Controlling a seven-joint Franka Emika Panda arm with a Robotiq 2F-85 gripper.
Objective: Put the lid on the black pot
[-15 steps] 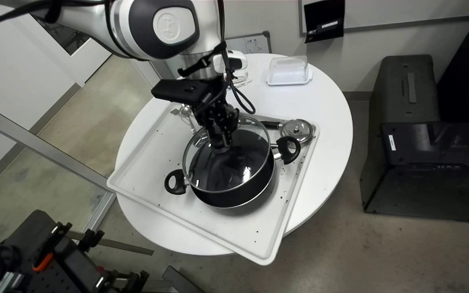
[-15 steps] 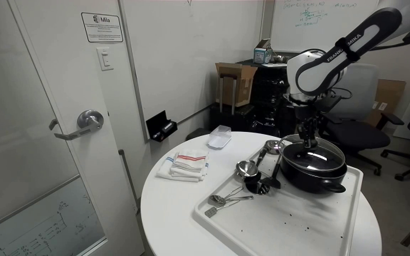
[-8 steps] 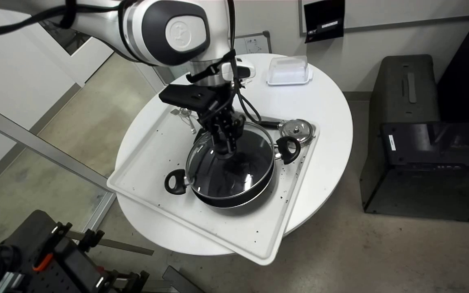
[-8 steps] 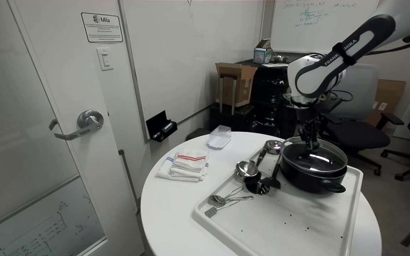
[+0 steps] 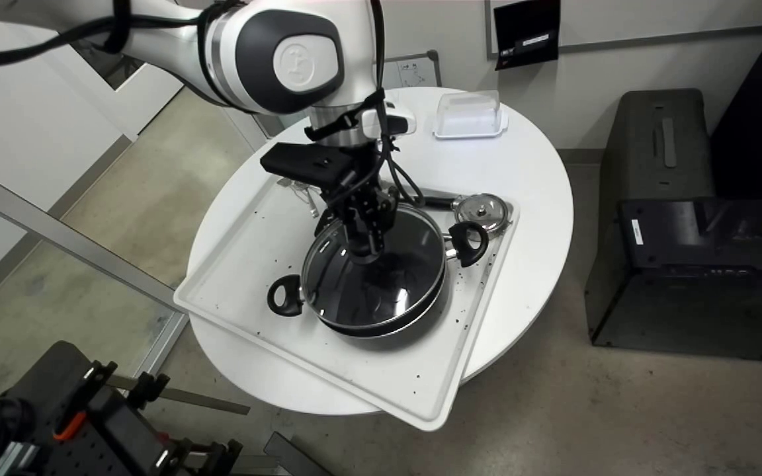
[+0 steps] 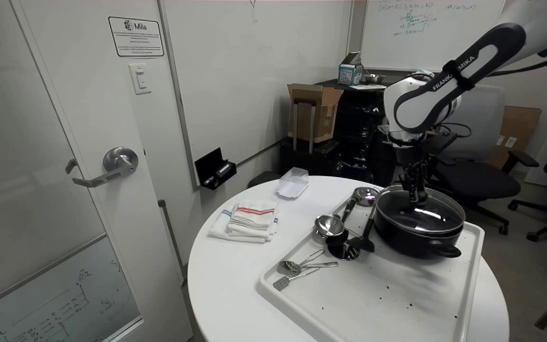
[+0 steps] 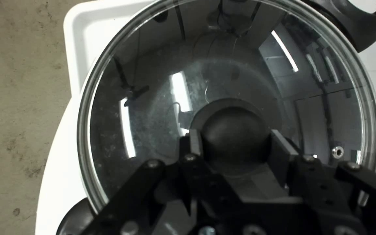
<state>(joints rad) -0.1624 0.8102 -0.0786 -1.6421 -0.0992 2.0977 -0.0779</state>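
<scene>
- Lowering a clear glass lid [image 5: 381,284], a robot arm [image 6: 449,78] reaches down over a wide black pot [image 6: 404,242] that stands on a pale tray [image 6: 363,299] on a round white tabletop [image 6: 228,285].
- The hand [image 7: 239,145] is grasping the lid by its dark, rounded knob [image 7: 235,130], with its pads [image 7: 195,142] against opposite sides.
- Just changed: the lid sits lower than a second ago. In both exterior views less of the pot shows beneath its rim, and in an exterior view it lines up better between the side handles [image 5: 294,296].
- The lid now covers the pot's mouth and looks close to level. Whether its rim rests on the pot all the way around, I cannot tell.
- For the task, that suggests the placing is nearly finished: a last settling, then letting go of the knob and lifting clear. If one edge rides high, letting go too soon could tip the lid.
- A black spatula [image 6: 362,243] lies just beside the pot; folded towels [image 6: 249,221] lie on the tabletop, apart from the tray.
</scene>
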